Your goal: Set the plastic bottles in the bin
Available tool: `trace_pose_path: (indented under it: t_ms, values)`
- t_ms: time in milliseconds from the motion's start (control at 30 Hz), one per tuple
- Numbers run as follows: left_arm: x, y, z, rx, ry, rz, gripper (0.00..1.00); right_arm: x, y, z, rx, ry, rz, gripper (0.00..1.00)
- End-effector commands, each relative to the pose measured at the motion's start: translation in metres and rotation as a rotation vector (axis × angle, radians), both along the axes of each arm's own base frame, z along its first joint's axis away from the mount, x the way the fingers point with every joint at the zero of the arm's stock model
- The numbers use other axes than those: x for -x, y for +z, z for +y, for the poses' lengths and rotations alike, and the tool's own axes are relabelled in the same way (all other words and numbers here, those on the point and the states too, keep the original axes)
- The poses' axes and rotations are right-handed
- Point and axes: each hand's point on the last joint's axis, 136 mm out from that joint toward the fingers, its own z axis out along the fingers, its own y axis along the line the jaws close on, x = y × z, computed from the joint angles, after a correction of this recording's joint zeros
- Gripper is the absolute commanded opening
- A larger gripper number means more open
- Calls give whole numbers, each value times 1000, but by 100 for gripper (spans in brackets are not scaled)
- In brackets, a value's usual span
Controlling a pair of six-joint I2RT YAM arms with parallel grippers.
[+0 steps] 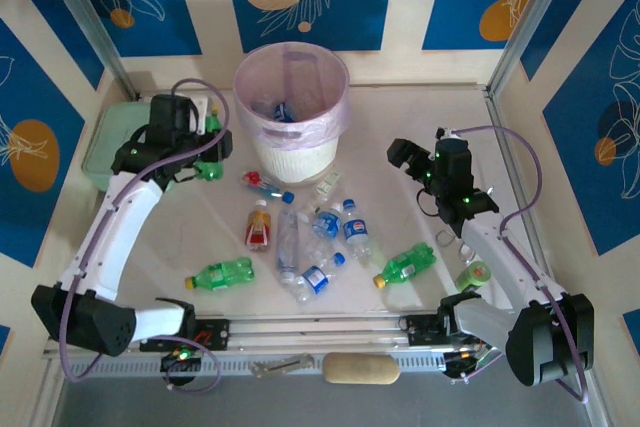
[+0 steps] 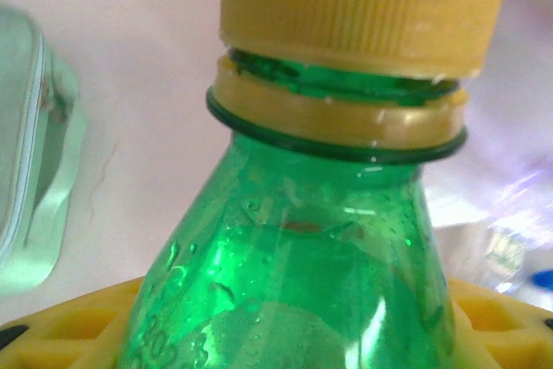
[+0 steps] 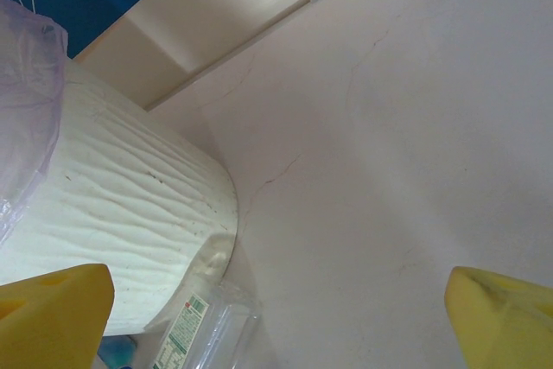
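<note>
Left tool grips a yellow-capped green bottle just left of the bin. Right tool gapes wide, empty, right of the bin. Other bottles lie scattered on the table.

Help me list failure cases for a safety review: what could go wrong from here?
1. The left gripper pinches the green plastic bottle with the yellow cap near its sloping shoulder; it may slip or swing during the lift.
2. The round white bin stands tall, its pink liner draped over the rim; a low carry could snag it or tip the bin.
3. The open right gripper sits close to the bin's wall and might knock it.
</note>
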Motion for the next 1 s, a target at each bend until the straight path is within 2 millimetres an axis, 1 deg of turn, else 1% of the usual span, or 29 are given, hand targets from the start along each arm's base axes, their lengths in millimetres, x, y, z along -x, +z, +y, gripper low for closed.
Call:
trace_pose_path:
  t_ms: [0, 100, 200, 300, 367, 467, 567, 667, 800, 967]
  values:
    - [-17, 69, -26, 148, -80, -211, 17, -3, 1, 2, -32, 4, -9, 99]
    - [-34, 105, -42, 230, -131, -312, 17, -2, 0, 3, -35, 9, -5, 99]
    - [-54, 127, -61, 306, -187, -354, 17, 0, 0, 3, -37, 8, -1, 99]
    - [-74, 143, -80, 368, -245, -374, 17, 3, -1, 2, -40, 4, -3, 99]
    - [-86, 150, -92, 386, -278, -384, 17, 5, -2, 0, -34, 2, -5, 99]
    - [-105, 153, -111, 381, -326, -387, 17, 8, -3, -3, -27, -4, 3, 99]
    - [-122, 145, -130, 356, -364, -361, 18, 9, -3, -3, -33, -8, 1, 99]
    - [-136, 125, -149, 306, -397, -313, 18, 11, -4, -4, -39, -11, 0, 99]
    - [-147, 89, -169, 240, -423, -222, 21, 14, -8, -6, -40, -17, 7, 99]
    - [-152, 46, -184, 139, -429, -151, 22, 17, -13, -8, -44, -23, 18, 99]
